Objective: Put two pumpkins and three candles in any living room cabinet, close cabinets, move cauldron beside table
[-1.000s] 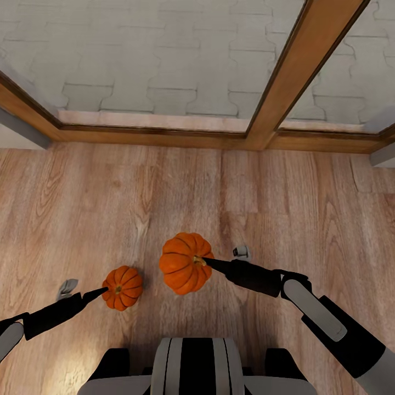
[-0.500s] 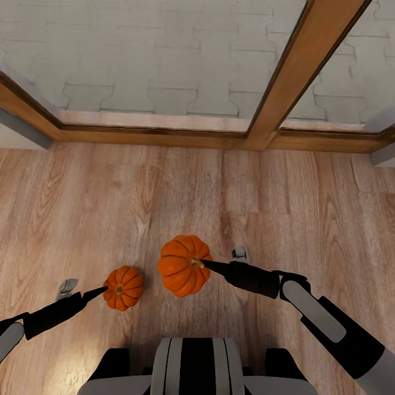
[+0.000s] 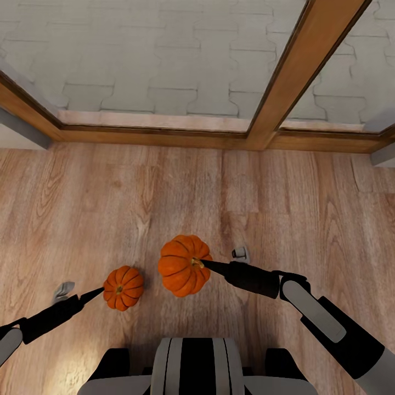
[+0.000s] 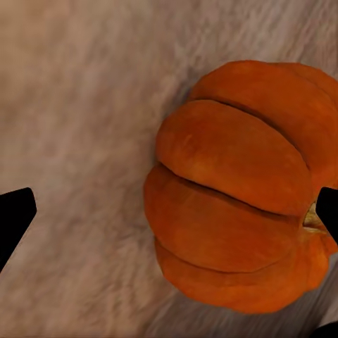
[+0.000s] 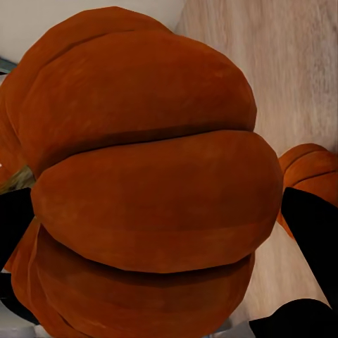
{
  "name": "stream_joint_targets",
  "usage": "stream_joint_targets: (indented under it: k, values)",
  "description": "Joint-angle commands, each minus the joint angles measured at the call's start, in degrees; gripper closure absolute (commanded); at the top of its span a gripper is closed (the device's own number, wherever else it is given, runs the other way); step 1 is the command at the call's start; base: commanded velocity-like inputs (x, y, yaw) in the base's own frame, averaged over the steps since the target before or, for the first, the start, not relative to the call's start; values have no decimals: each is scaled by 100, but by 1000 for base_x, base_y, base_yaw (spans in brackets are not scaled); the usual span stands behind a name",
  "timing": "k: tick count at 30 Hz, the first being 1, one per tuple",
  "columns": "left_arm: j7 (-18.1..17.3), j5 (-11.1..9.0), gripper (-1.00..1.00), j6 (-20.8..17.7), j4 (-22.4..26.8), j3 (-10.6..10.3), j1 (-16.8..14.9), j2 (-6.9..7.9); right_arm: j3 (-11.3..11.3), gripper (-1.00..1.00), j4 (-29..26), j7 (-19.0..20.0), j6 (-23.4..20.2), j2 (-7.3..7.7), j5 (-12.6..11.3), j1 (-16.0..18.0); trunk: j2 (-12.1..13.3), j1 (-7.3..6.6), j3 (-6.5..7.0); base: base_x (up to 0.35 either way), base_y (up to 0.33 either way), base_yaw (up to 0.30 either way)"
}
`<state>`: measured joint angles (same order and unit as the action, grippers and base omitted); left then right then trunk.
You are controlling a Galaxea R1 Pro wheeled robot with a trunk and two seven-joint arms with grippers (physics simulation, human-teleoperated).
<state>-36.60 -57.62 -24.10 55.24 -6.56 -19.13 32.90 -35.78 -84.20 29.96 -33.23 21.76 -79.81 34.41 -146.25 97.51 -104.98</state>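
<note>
- head view: two pumpkins over a wooden floor. the bigger-looking pumpkin sits at the tip of the right gripper, whose dark finger reaches its stem; it looks raised off the floor, though this view alone does not settle that.
- head view: the smaller-looking pumpkin lies on the floor, just beside the first one. the tip of the left gripper touches or nearly touches its side.
- head view: a wood-framed glass door runs along the far edge of the floor, with grey paving behind the glass. the robot's trunk shows at the near edge.
- left wrist view: the floor pumpkin lies between the two dark fingers, nearer one of them, with bare floor between it and the other. the gripper stands wide open, not clamping.
- right wrist view: the big pumpkin sits close up between the dark fingers, which press its two sides; the gripper is closed on it. the other pumpkin peeks out behind, on the floor.
</note>
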Motion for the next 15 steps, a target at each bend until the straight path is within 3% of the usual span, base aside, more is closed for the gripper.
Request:
stream_joint_targets:
  k: [1,5,10,15]
  values:
    - [-1,-59,-100,-45,-7,-15,-3,2,-8,100,0,1,-26,4,-52,6,-1,-1,-3,0,0,0]
    - [-26,-10,-100,-42,-44,-45,-3,-57,-8,100,2,0,-26,4,-52,6,-1,-1,-3,0,0,0]
    - [-60,355,-100,-44,1,-50,-3,-236,-8,100,10,1,-26,4,-52,5,-1,-1,-3,0,0,0]
    - [-68,471,-100,-33,14,-47,-3,-353,-8,100,13,1,-26,4,-52,6,-1,-1,-3,0,0,0]
